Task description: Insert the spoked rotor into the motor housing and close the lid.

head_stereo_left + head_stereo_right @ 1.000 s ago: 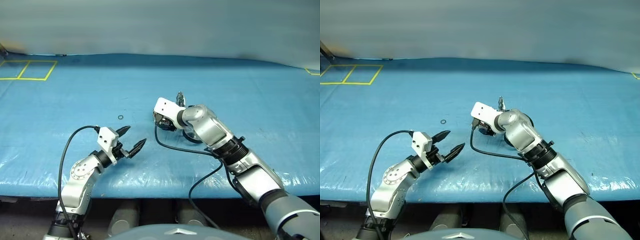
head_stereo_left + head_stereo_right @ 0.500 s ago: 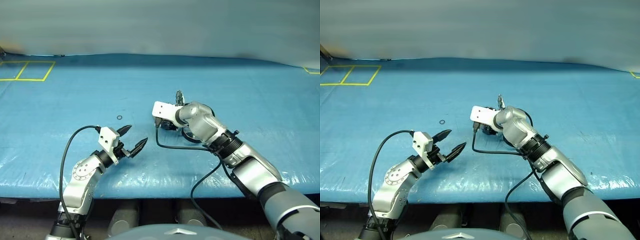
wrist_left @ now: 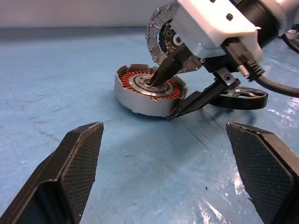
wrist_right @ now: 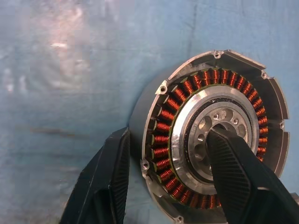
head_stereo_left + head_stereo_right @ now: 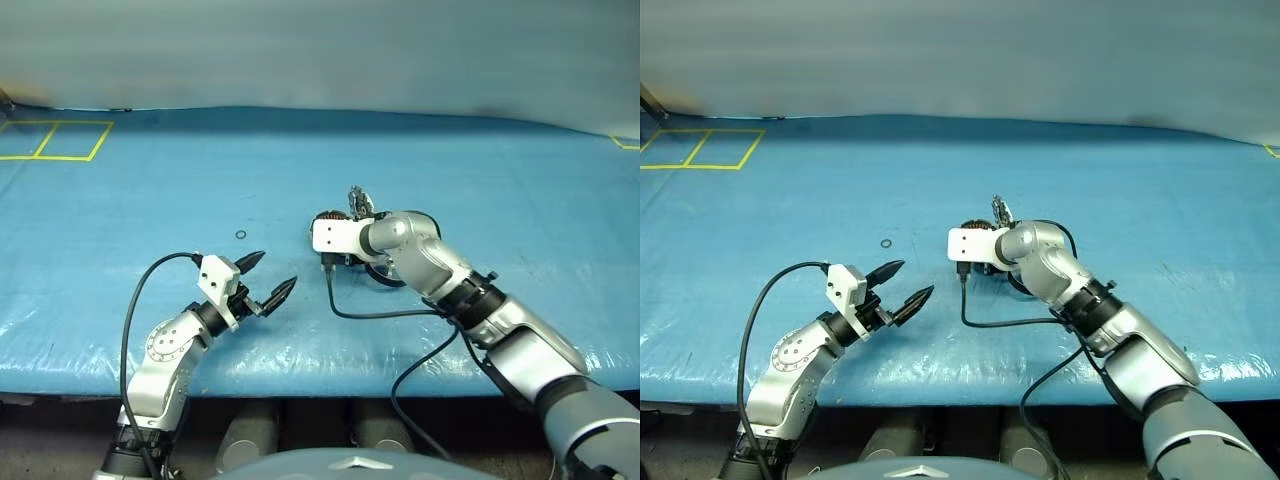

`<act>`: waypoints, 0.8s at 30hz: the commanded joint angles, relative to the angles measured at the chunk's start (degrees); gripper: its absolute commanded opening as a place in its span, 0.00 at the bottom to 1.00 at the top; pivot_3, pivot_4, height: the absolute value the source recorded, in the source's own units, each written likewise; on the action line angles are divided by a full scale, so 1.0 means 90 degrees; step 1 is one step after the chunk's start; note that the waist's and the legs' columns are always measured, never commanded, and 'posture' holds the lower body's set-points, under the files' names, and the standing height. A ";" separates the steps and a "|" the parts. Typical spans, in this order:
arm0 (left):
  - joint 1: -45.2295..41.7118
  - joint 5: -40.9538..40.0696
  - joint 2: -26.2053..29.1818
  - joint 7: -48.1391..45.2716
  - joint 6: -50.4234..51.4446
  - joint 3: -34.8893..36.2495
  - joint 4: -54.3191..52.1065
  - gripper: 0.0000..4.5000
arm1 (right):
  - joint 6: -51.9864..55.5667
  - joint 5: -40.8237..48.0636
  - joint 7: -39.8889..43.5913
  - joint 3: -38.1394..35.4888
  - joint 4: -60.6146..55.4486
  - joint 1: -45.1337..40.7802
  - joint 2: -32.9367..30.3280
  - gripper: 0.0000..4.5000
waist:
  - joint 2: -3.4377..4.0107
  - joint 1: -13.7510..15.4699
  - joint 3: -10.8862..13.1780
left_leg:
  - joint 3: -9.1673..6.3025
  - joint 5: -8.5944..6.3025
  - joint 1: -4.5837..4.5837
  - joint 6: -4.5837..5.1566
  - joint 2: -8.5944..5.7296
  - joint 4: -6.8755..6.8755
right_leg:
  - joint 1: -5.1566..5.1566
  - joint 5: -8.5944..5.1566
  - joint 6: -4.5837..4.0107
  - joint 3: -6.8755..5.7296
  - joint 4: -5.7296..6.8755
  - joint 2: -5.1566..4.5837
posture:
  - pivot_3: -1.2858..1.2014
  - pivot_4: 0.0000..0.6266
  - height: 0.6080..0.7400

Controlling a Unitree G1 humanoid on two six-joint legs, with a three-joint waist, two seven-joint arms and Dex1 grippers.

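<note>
Right gripper [image 3: 173,93] straddles motor housing [image 3: 140,95] wall; spoked rotor [image 3: 238,99] apparently alongside.

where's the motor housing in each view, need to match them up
Left eye view: motor housing mid-table, mostly behind the right end effector.
Right eye view: same spot.
Left wrist view: upper middle, copper windings up.
Right wrist view: right half, one finger in the hub.
Shared landmark: the right end effector straddling its rim.

The squat round silver-rimmed motor housing [image 3: 149,92] sits mid-table; the thin jagged-edged lid [image 3: 161,33] stands at its far edge, the black-rimmed spoked rotor [image 3: 237,98] right of it, the tiny ring [image 5: 240,235] well left.
</note>
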 commanded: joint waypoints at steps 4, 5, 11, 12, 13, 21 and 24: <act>-0.0064 -0.0246 0.0018 -0.0042 0.0049 0.0128 -0.0300 1.00 | -0.1914 -0.0278 0.0901 0.0146 -0.1495 0.0226 -0.0945 0.47 | 0.0002 -0.0026 0.0003 | 0.0004 0.0000 -0.0003 0.0000 0.0003 0.0000 | 0.0001 -0.0001 0.0000 0.0000 0.0001 0.0000 | 0.52 0.24 1.00; -0.0077 -0.0249 0.0013 -0.0041 0.0063 0.0121 -0.0299 1.00 | -0.2298 -0.0279 0.0998 0.0171 -0.1604 0.0235 -0.1078 0.47 | 0.0001 -0.0036 0.0004 | 0.0009 0.0000 -0.0004 0.0000 0.0004 0.0000 | 0.0006 -0.0001 0.0001 0.0001 0.0002 0.0000 | 0.52 0.24 1.00; -0.0117 -0.0252 -0.0009 -0.0056 0.0110 0.0087 -0.0272 1.00 | -0.3225 0.0103 0.1603 0.0094 -0.2071 0.0468 -0.1211 0.47 | -0.0002 -0.0034 0.0006 | 0.0009 0.0000 0.0005 -0.0001 0.0014 0.0003 | 0.0039 -0.0001 0.0003 -0.0004 -0.0001 0.0002 | 0.52 0.24 1.00; -0.0118 -0.0242 -0.0008 -0.0061 0.0112 0.0076 -0.0266 1.00 | -0.3309 0.0082 0.1621 0.0075 -0.2062 0.0494 -0.1183 0.47 | -0.0002 -0.0030 0.0006 | 0.0008 0.0000 0.0005 -0.0001 0.0013 0.0003 | 0.0039 -0.0001 0.0003 -0.0004 -0.0001 0.0001 | 0.52 0.24 1.00; -0.0119 -0.0236 -0.0005 -0.0065 0.0111 0.0073 -0.0258 1.00 | -0.3383 0.0037 0.1628 0.0061 -0.2027 0.0510 -0.1149 0.47 | -0.0002 -0.0026 0.0006 | 0.0008 0.0000 0.0005 -0.0001 0.0013 0.0006 | 0.0039 -0.0001 0.0002 -0.0003 -0.0001 0.0001 | 0.52 0.24 1.00; -0.0083 -0.0243 0.0010 -0.0070 0.0159 0.0067 -0.0291 1.00 | -0.4924 -0.0855 0.1347 0.0236 -0.1239 0.0257 -0.1123 0.47 | -0.0002 0.0034 0.0006 | 0.0009 0.0001 0.0010 -0.0003 0.0011 0.0012 | 0.0043 -0.0004 -0.0004 -0.0003 -0.0001 0.0001 | 0.52 0.24 1.00; -0.0062 -0.0228 0.0008 -0.0059 0.0171 0.0053 -0.0308 1.00 | -0.5391 -0.1180 0.1215 0.0264 -0.0918 0.0151 -0.1084 0.47 | -0.0002 0.0030 0.0006 | 0.0009 0.0002 0.0011 -0.0003 0.0011 0.0009 | 0.0043 0.0000 0.0002 -0.0002 -0.0001 0.0002 | 0.52 0.24 1.00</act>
